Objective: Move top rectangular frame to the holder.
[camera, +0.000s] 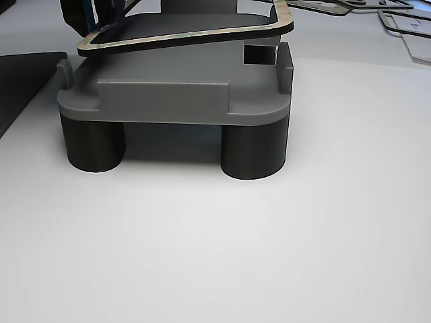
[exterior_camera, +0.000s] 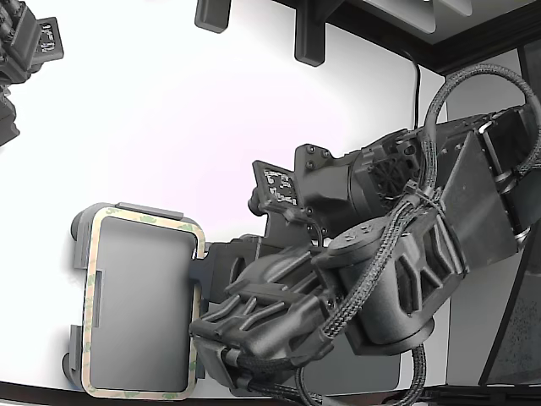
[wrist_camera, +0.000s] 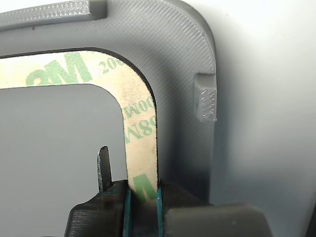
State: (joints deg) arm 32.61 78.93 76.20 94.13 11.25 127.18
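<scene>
The top rectangular frame (exterior_camera: 91, 279) is thin and tan with green flecks. It lies over the light grey holder (exterior_camera: 139, 309) at the exterior view's lower left. My gripper (exterior_camera: 199, 317) reaches in from the right and is shut on the frame's right-hand side. In the wrist view the fingertips (wrist_camera: 111, 197) pinch the printed tan strip (wrist_camera: 140, 128) just inside the holder's rim (wrist_camera: 182, 59), near a raised tab (wrist_camera: 205, 103). In the other view the frame (camera: 188, 37) sits tilted, slightly above the holder (camera: 168, 101), which stands on dark round feet (camera: 252, 151).
A second arm (exterior_camera: 25, 51) hangs at the exterior view's top left. Black brackets (exterior_camera: 308, 34) stand at the table's far edge. A dark flat pad (camera: 20, 81) lies beside the holder. More flat parts (camera: 404, 27) lie behind it.
</scene>
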